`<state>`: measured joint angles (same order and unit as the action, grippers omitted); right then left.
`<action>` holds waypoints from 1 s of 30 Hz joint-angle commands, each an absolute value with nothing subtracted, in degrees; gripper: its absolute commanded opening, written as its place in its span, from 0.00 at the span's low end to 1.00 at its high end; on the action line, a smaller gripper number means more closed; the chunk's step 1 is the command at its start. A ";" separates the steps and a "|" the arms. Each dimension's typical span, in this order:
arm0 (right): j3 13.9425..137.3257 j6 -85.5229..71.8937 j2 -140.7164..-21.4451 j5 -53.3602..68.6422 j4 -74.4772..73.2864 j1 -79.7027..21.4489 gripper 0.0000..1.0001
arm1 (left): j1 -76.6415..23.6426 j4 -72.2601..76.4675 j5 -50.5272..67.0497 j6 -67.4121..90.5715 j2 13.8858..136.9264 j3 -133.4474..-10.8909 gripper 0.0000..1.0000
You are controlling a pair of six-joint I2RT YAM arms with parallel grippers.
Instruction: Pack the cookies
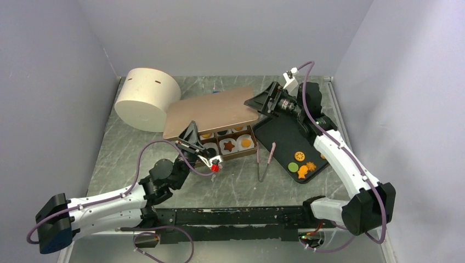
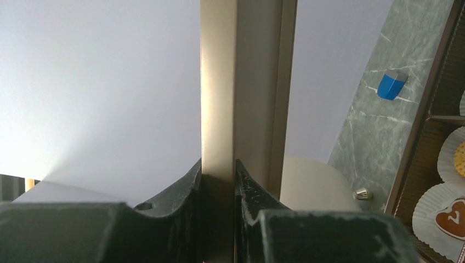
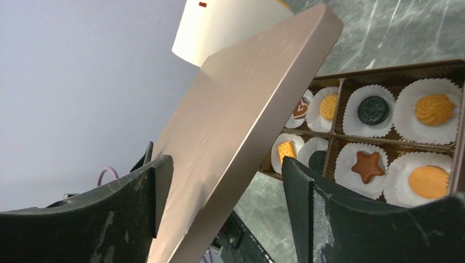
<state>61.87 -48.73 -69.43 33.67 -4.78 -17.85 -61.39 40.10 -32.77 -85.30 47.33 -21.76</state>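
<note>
Two pincers: the left pincer (image 1: 191, 133) is clamped on the near edge of the lid (image 1: 211, 112); the right pincer (image 1: 257, 103) has its jaws apart, with the lid's far corner between them and no contact that I can see.
Left grip: in the left wrist view the fingers (image 2: 189, 183) press both faces of the thin bronze edge, which rises straight up from them.
Under the left pincer: the open box (image 3: 395, 68), with paper cups in two rows.
Cookies (image 3: 367, 166): a star, a heart, a square and orange and dark rounds each sit in a cup, below and beyond the tilted lid. One cup is half hidden by the right finger.
Beside the box: tongs (image 1: 266, 161) lie on the table, between the two pincers.
Below the right pincer: a black tray (image 1: 279, 137) with five loose pieces (image 1: 302, 172) at its near end.
Beyond the left pincer: a cream drum (image 1: 147, 98) and a small blue cube (image 2: 391, 85).
Step in hand: judging by the filled cups, closing the box.
Next move calls for: the right jaws to close on the corner, then both arms to level the lid, square it over the box rim and lower it together without tipping a cup.
</note>
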 commanded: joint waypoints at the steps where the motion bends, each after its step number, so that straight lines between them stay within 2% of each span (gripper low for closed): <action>1: 61.48 -51.19 -70.85 38.20 -0.78 -18.50 0.74 | -62.34 48.60 -33.79 -89.55 47.38 -21.58 0.05; 9: 60.38 -53.72 -72.00 39.42 1.05 -19.16 0.64 | -64.56 47.23 -34.88 -89.92 46.99 -20.75 0.05; 11: 59.77 -54.91 -72.59 40.51 3.37 -19.17 0.55 | -65.27 45.95 -35.55 -89.34 46.78 -20.37 0.05; 17: 58.05 -56.90 -73.71 41.56 6.95 -19.17 0.37 | -67.76 45.70 -38.72 -89.44 46.82 -18.50 0.05; 21: 58.24 -56.96 -73.96 41.91 7.47 -19.08 0.26 | -68.65 43.19 -40.31 -87.35 46.30 -18.66 0.22; 23: 58.71 -56.82 -73.92 41.19 7.52 -19.14 0.19 | -69.16 42.20 -41.39 -85.70 46.22 -18.91 0.39; 25: 59.07 -57.22 -74.06 40.79 8.08 -19.01 0.10 | -69.63 40.56 -42.39 -84.07 46.10 -19.24 0.52; 27: 59.47 -57.70 -74.61 40.91 8.98 -18.94 0.01 | -69.91 39.62 -43.22 -83.03 45.99 -19.27 0.58; 30: 59.68 -58.94 -75.47 41.68 10.84 -18.77 0.00 | -70.43 38.07 -44.54 -81.65 45.72 -19.12 0.64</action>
